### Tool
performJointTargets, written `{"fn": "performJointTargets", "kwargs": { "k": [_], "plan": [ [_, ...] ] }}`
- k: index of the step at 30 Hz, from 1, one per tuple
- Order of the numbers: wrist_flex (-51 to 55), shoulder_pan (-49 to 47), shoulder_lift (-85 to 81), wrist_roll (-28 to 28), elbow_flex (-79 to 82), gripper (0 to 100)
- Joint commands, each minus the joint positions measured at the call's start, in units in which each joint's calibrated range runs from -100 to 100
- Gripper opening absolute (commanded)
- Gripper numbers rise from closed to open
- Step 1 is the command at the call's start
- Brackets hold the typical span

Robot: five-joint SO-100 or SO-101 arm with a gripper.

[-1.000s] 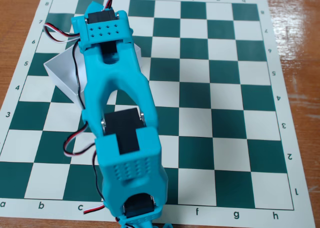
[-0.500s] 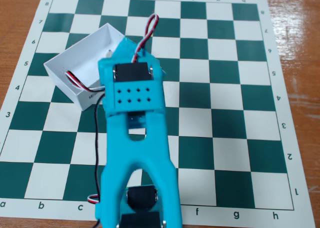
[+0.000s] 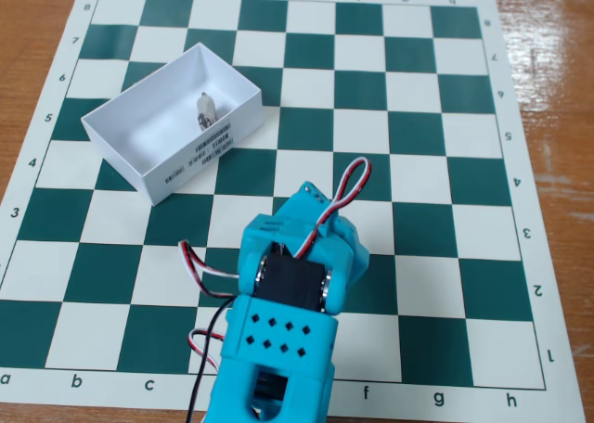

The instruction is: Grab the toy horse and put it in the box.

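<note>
You have the small white-grey plastic toy horse point(image 3: 205, 108) already lying inside the white shallow rectangular cardboard box point(image 3: 121, 137), toward the far inner corner by the long wall that carries the barcode label point(image 3: 206, 149); from the fixed view it looks tipped against or close to that wall rather than standing free, though it is too small to be sure of its pose. The box sits at an angle across the green-and-white chessboard mat point(image 3: 436, 135), near the mat's upper left in this view, its open top facing up, which is why the figure stays put without anything holding it. The mat itself lies flat on the brown wooden tabletop point(image 3: 557, 89). Your turquoise plastic robot arm point(image 3: 283, 326) rises from the bottom edge and is folded low over the middle squares, well apart from the box, with its red, white and black servo wires point(image 3: 345, 189) looping above the top joint. The pincer is hidden behind the arm's own body, so you cannot tell whether it is released or clenched; nothing shows in it. Judging from how things lie, the task looks finished, and the arm sits back so it clears the box walls.
</note>
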Motion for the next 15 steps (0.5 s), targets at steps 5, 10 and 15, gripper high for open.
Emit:
{"fn": "performJointTargets", "kwargs": {
  "k": [5,10,15],
  "plan": [
    [6.46,2.31,-15.51,2.34,10.03,0],
    [10.11,3.03,-21.35,4.05,14.85,0],
    [12.52,2.17,-21.53,4.73,17.77,0]
  ]
}}
